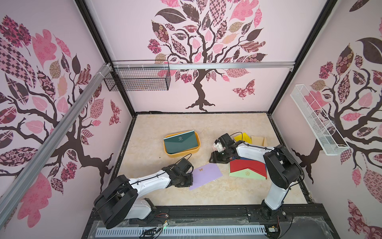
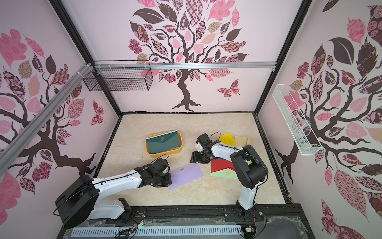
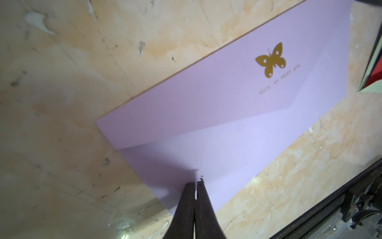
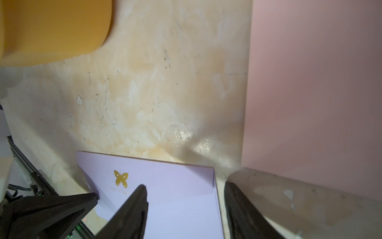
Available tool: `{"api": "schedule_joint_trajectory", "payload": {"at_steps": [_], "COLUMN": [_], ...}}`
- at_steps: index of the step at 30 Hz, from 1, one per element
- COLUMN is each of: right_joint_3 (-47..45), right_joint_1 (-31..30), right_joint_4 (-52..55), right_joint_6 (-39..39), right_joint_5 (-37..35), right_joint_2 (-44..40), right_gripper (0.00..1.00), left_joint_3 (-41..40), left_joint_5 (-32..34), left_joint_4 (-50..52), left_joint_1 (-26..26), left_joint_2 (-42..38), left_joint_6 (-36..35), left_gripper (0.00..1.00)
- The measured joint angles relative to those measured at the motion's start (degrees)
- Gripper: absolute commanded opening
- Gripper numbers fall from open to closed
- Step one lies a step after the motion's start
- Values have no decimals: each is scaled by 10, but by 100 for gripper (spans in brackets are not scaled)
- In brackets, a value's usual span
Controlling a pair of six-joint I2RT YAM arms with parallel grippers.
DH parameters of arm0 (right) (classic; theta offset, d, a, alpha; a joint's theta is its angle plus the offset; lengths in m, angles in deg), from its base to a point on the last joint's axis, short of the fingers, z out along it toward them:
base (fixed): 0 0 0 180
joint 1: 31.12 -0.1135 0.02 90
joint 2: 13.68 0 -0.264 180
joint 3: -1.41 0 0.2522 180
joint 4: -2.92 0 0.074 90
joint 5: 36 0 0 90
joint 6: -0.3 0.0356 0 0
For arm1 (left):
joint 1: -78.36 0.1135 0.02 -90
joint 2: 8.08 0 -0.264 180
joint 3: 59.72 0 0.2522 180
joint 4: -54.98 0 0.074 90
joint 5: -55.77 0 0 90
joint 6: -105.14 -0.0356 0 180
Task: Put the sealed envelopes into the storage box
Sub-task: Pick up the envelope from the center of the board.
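Left wrist view: your left gripper (image 3: 196, 183) pinches the lilac envelope (image 3: 227, 115) at its edge, likely to carry it to the storage box (image 1: 179, 154); your right gripper (image 4: 185, 185) hangs spread, empty.

A dark green envelope (image 1: 180, 142) lies in the storage box (image 1: 182, 154). On the box's robot side, the left gripper (image 1: 191, 178) meets the edge of a lilac envelope (image 1: 206, 174). To the box's right hangs the right gripper (image 1: 214, 159), and beyond it lie a red envelope (image 1: 246, 165), a pale green envelope (image 1: 248, 175), a yellow envelope (image 1: 242, 137) and a tan envelope (image 1: 258, 140).
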Motion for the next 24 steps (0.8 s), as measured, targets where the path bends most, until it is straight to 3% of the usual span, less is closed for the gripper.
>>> {"api": "schedule_joint_trajectory", "payload": {"at_steps": [18, 24], "right_joint_3": [-15, -15], "right_joint_1": [3, 0], "right_joint_4": [-14, -4], "right_joint_6": [38, 31], "right_joint_5": [85, 66], "right_joint_2": [-44, -58], "right_gripper": [62, 62], "left_joint_3": [2, 2], "left_joint_5": [14, 19], "left_joint_4": [-1, -8], "left_joint_1": [-1, -1], "left_joint_2": [2, 3], "left_joint_6": [-1, -2], "left_gripper": [6, 5]}}
